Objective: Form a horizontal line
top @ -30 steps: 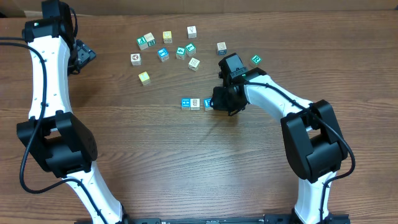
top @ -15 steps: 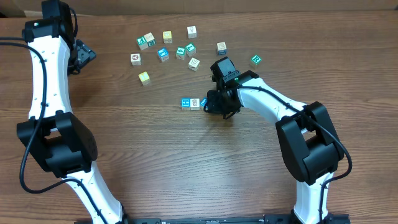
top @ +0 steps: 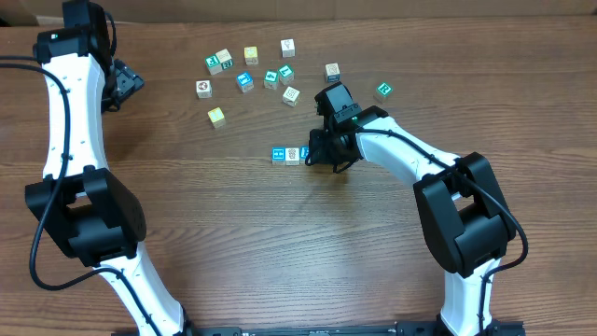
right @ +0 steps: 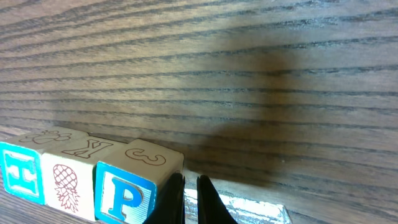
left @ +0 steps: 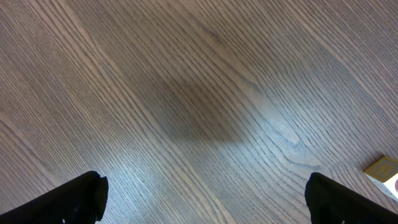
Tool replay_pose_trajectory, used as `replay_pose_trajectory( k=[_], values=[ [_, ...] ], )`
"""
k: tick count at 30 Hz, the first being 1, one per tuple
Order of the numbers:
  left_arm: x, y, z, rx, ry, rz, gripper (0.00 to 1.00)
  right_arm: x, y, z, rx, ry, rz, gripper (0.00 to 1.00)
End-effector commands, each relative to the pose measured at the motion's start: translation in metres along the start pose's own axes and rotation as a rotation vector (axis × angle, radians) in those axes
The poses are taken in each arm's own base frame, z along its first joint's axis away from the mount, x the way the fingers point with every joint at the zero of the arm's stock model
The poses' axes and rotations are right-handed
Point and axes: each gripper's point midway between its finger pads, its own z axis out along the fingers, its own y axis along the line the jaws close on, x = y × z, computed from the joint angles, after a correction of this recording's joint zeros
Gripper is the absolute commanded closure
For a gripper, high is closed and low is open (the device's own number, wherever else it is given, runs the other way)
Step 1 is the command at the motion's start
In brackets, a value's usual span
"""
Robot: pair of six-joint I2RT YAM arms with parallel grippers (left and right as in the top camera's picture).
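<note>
Left hand (top: 124,82): wide open, with its fingers (left: 74,200) spread to the two bottom corners of its wrist view. It hangs over bare surface (top: 233,243), well apart from the line.
Stray cube (left: 384,174): pale, only a corner showing at the frame edge. It sits ahead of the left hand, on its right-finger side.
Loose cubes (top: 270,78): about ten, scattered between the two hands and beyond the right hand's fingertips. Faces are white, yellow, teal and blue, and none touches the line.
Horizontal line (top: 291,154): on the surface immediately left of the right hand. Three cubes show, side by side and touching in a straight row.
H cube (right: 22,177): blue face with a white letter. It is the row's left end, farthest from the right hand.
Pineapple cube (right: 65,180): white face with a red-brown pineapple drawing, in the middle of the row.
P cube (right: 127,198): blue-framed white face with a blue letter and a 3 on top. It is nearest the right hand, which partly hides it in the overhead view.
Right hand (right: 186,199): closed, its dark fingertips pressed together low at the surface, right at the P cube's outer side. Touching or just beside, I cannot tell.
Teal cube (top: 383,90): alone, beyond the right hand and off to its right, well apart from the line.
</note>
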Motion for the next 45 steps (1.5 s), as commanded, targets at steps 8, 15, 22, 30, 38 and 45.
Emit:
replay_pose_trajectory(
  k=[8, 15, 22, 30, 38, 45],
  values=[
    [-0.001, -0.002, -0.006, 0.002, -0.016, 0.009, 0.00, -0.004, -0.003, 0.004, 0.008, -0.020, -0.014, 0.96],
    [-0.001, -0.002, -0.006, 0.002, -0.016, 0.009, 0.00, -0.006, -0.003, 0.004, 0.008, -0.025, -0.049, 0.95],
    [-0.001, -0.002, -0.006, 0.002, -0.016, 0.009, 0.00, -0.013, -0.009, -0.001, 0.039, -0.044, -0.053, 0.95],
    [-0.001, -0.002, -0.006, 0.002, -0.016, 0.009, 0.00, -0.073, -0.008, -0.041, 0.072, -0.185, -0.111, 0.96],
    [-0.001, -0.002, -0.006, 0.002, -0.016, 0.009, 0.00, -0.077, 0.016, -0.039, 0.025, -0.219, -0.248, 0.96],
    [-0.001, -0.002, -0.006, 0.002, -0.016, 0.009, 0.00, -0.067, 0.033, -0.033, 0.023, -0.209, -0.355, 0.96]
  ],
)
